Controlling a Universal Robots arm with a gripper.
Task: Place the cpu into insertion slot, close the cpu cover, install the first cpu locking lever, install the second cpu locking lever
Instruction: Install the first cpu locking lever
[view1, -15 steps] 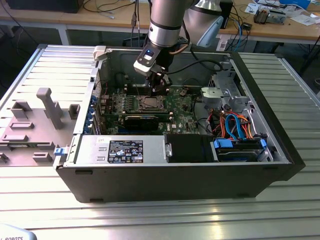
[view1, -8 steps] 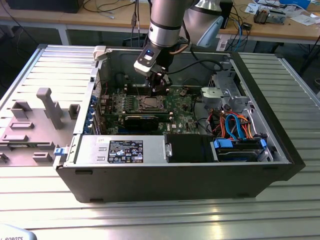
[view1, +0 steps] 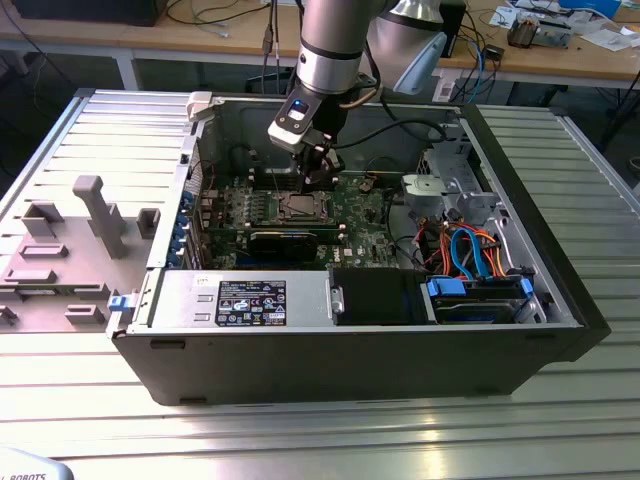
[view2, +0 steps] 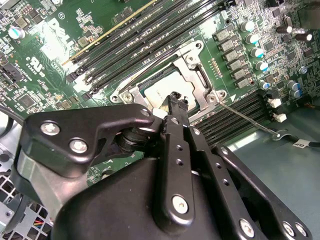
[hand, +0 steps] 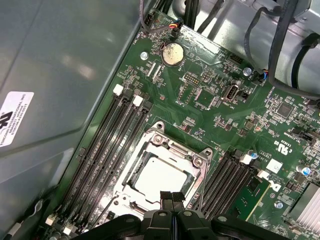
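The cpu (hand: 160, 177) (view2: 161, 90), a square chip with a silvery top, lies inside the insertion slot (view1: 300, 207) on the green board. Around it the silver cpu cover (hand: 202, 169) (view2: 198, 80) appears to lie flat, the chip showing through its window. A thin wire locking lever (view2: 245, 117) sticks out sideways from the socket, unlatched. My gripper (hand: 171, 196) (view2: 175, 98) (view1: 318, 176) hangs just over the socket's edge. Its black fingers are shut together with nothing between them, the tips at or barely above the chip's rim.
Long black memory slots (hand: 107, 145) run along both sides of the socket. A coin battery (hand: 172, 53) and cable bundles (view1: 475, 250) sit further off. The grey case wall (hand: 60, 75) rises close by. A black card (view1: 290, 243) and the power supply (view1: 245, 300) lie toward the front.
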